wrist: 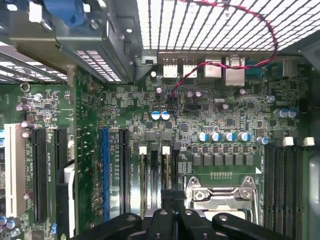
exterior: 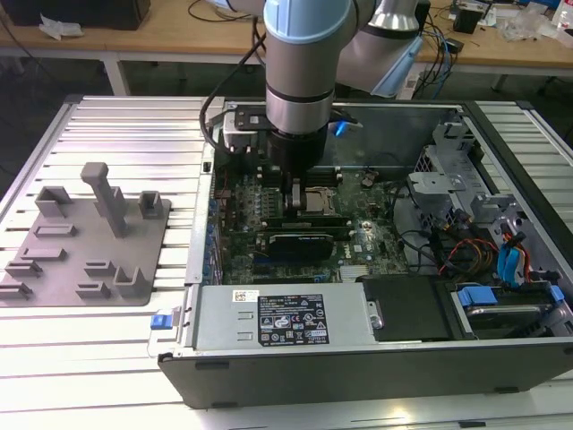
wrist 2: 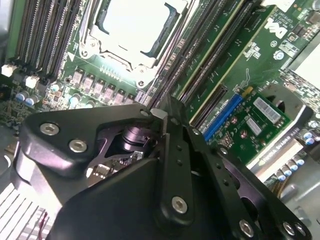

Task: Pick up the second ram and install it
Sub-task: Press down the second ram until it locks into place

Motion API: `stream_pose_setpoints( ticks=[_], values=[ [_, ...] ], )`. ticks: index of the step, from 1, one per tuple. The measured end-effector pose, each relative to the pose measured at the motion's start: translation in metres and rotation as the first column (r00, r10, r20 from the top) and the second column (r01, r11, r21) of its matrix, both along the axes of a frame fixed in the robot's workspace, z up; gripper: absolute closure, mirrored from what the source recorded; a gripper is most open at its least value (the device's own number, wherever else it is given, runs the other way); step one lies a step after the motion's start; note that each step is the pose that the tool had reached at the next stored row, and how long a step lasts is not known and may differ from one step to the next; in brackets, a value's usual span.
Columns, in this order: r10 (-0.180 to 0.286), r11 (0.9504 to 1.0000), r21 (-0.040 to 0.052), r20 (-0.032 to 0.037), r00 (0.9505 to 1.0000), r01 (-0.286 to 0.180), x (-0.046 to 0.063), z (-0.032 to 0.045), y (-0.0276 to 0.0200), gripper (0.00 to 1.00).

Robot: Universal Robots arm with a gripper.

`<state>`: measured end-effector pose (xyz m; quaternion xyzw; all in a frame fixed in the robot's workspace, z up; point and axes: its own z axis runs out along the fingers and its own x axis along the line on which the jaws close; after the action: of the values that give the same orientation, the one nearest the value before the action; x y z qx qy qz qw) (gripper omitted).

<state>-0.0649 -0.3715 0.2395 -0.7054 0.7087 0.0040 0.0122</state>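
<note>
While the arm (exterior: 300, 63) stands upright over the open computer case (exterior: 358, 372), the gripper (wrist: 173, 202) is down inside it, tip low over the motherboard (wrist: 200, 100).

Nearest to the tip: a bank of dark memory slots (wrist: 154, 170) with white end clips, just beside the processor socket (wrist: 222, 192). In the first wrist view the tip sits above these slots. In the second wrist view the gripper (wrist 2: 162, 117) lies across the foreground, with the open processor socket (wrist 2: 132, 30) beyond it and long slots on either side.

Gripper state: together, but cannot tell whether it is clamped on anything thin; its own black body hides the tip area.

Second ram: cannot be located with certainty; the spot under the tip is hidden.

Further out on the board: a blue slot (wrist: 105, 170), a row of blue-topped capacitors (wrist: 222, 136), and a red-and-black twisted wire (wrist: 200, 65) running towards the rear connectors.

Exterior view: gripper (exterior: 295, 193) just on the exterior view's left of the socket (exterior: 322, 199); black expansion card (exterior: 300, 242) seated nearer the camera; metal power supply box (exterior: 277, 313) along the near wall.

Outside the case, on the exterior view's left, a grey parts fixture (exterior: 85, 242) rests on the slatted table (exterior: 134, 125). Wooden benches (exterior: 134, 36) stand behind.
</note>
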Motion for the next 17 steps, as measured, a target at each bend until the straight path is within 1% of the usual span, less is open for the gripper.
stream_pose_setpoints(
  ticks=[2,3,4,6,8,9,11,13,17],
  values=[
    [0.0,1.0,0.0,0.0001,1.0,0.0,0.0,0.0046,0.0,0.92],
    [0.0,1.0,0.0003,0.0001,1.0,0.0,0.0,0.005,0.0,0.92],
    [0.0,1.0,-0.0001,-0.0001,1.0,0.0,0.003,0.0052,0.0,0.92],
    [0.0,1.0,-0.0001,-0.0005,1.0,0.0,0.015,0.0052,0.0,0.92],
    [0.0,1.0,-0.0001,-0.0011,1.0,0.0,0.024,0.0052,0.0,0.92],
    [0.0,1.0,-0.0001,-0.0016,1.0,0.0,0.03,0.0052,0.0,0.92],
    [0.0,1.0,0.0,-0.0023,1.0,0.0,0.037,0.0052,0.0,0.92],
    [0.0,1.0,-0.0001,-0.0024,1.0,0.0,0.037,0.0106,0.0,0.92],
    [0.0,1.0,0.0,-0.0023,1.0,0.0,0.037,0.0107,0.0,0.92]
  ],
)
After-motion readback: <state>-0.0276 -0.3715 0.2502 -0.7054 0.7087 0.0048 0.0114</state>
